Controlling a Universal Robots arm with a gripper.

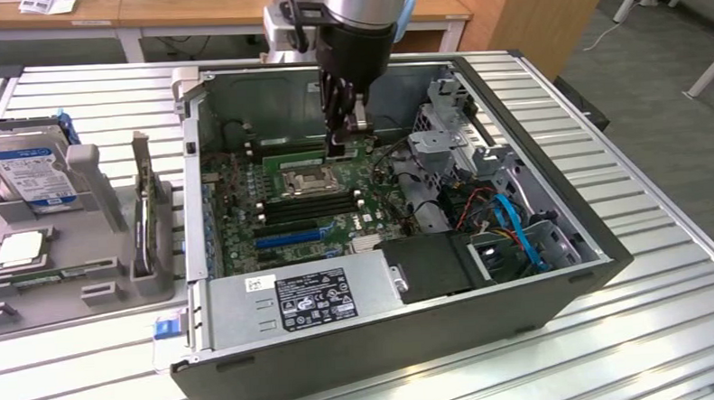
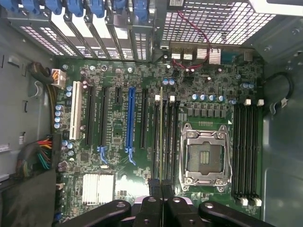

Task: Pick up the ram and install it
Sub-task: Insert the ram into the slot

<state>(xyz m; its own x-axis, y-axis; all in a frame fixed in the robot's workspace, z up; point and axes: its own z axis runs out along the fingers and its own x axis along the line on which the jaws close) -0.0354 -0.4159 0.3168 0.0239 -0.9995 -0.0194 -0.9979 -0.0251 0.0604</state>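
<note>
The ram (image 1: 297,152) is a thin green stick held on edge inside the open computer case (image 1: 554,291), low over the motherboard (image 1: 370,219) beside the empty processor socket (image 1: 308,178). My gripper (image 1: 352,137) reaches down into the case and is shut on the stick between its ends. In the wrist view the ram (image 2: 161,137) appears edge-on as a narrow line running along the black memory slots (image 2: 168,142) next to the socket (image 2: 204,158), with my gripper (image 2: 161,204) closed around it. Whether the ram sits in a slot I cannot tell.
A grey fixture (image 1: 47,286) on the exterior view's left holds a hard drive (image 1: 30,169), a silver processor chip (image 1: 19,249) and an upright board (image 1: 148,209). Inside the case are the power supply (image 1: 307,297), blue cables (image 1: 517,234) and a drive cage (image 1: 445,151).
</note>
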